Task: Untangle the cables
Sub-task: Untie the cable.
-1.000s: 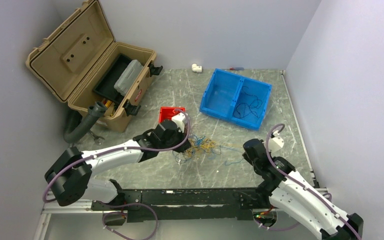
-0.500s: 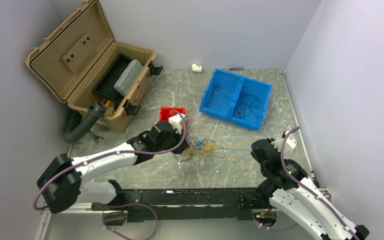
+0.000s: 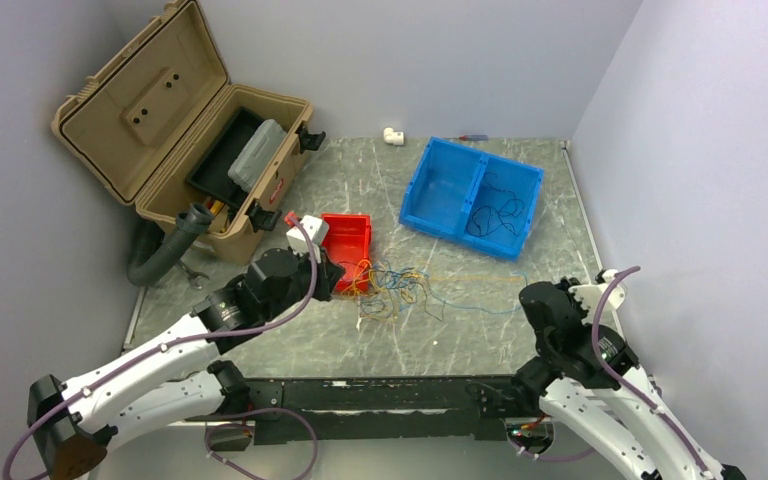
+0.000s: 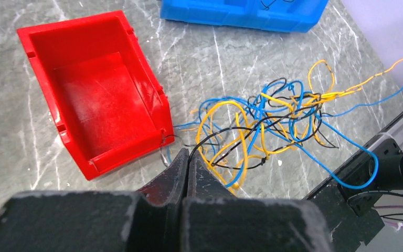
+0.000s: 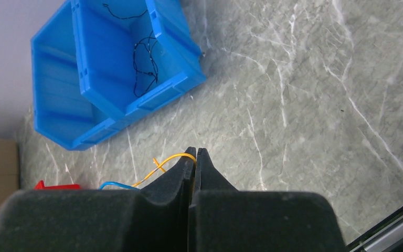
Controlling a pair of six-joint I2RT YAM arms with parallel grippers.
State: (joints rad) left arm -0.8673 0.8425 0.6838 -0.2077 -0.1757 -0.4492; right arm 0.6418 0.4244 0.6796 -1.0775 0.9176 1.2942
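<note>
The cables (image 3: 392, 287) lie as a loose tangle of yellow, blue and black wires on the marble table, just right of the red bin (image 3: 345, 238). In the left wrist view the tangle (image 4: 265, 118) spreads ahead and to the right of my left gripper (image 4: 188, 156). That gripper is shut on a black wire at the tangle's left edge (image 3: 338, 278). My right gripper (image 5: 195, 153) is shut on a yellow wire, with a blue wire (image 5: 116, 185) beside it. It sits at the right (image 3: 534, 297), and yellow and blue strands stretch from it to the tangle.
A blue two-part bin (image 3: 430, 205) stands at the back right with a dark wire (image 3: 495, 213) in its right half. An open tan toolbox (image 3: 190, 150) and a grey pipe (image 3: 165, 250) are at the back left. A white fitting (image 3: 392, 135) lies by the back wall.
My left gripper has drawn back to the left and my right gripper has drawn to the right. The tangle has spread out, and yellow and blue strands now run long towards the right gripper.
</note>
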